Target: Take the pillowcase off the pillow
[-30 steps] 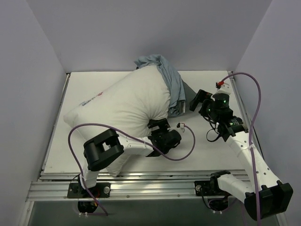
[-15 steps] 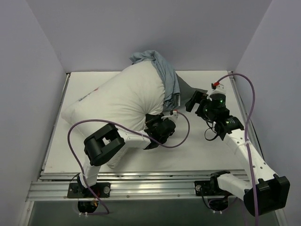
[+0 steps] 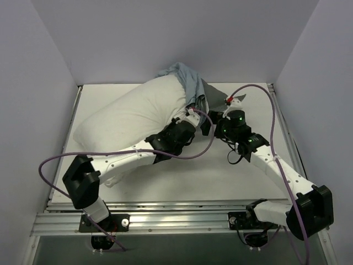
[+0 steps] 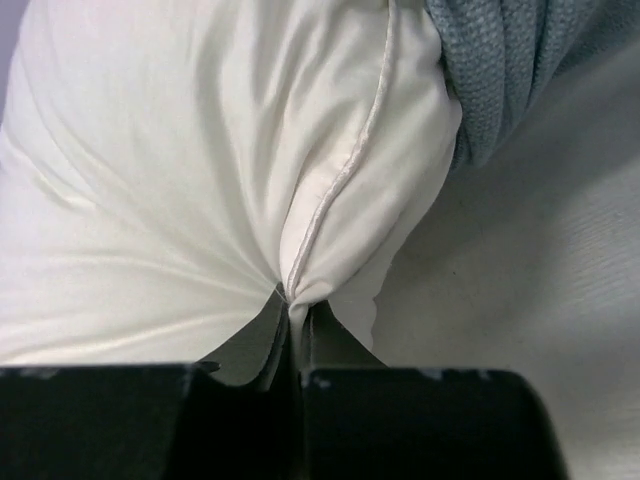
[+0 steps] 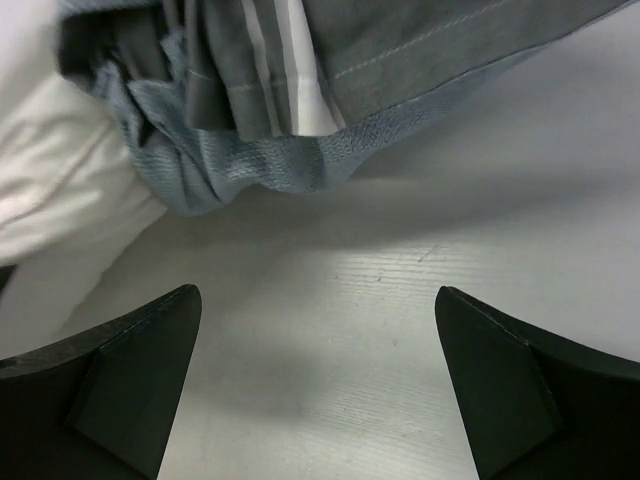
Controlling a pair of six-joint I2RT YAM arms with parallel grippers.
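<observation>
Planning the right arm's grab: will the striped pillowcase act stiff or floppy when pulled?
Probably floppy: the pillowcase lies bunched in soft folds, so it should drape rather than lift whole. Likely light, being thin cloth. It might drag the pillow along unless the left claw, pinched on its seam, holds.

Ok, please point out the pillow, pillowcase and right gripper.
pillow (image 3: 132, 118), top external view, its bare white middle.
pillowcase (image 5: 400, 40), right wrist view, grey outer side.
right gripper (image 5: 316, 290), right wrist view, between its fingertips.
</observation>
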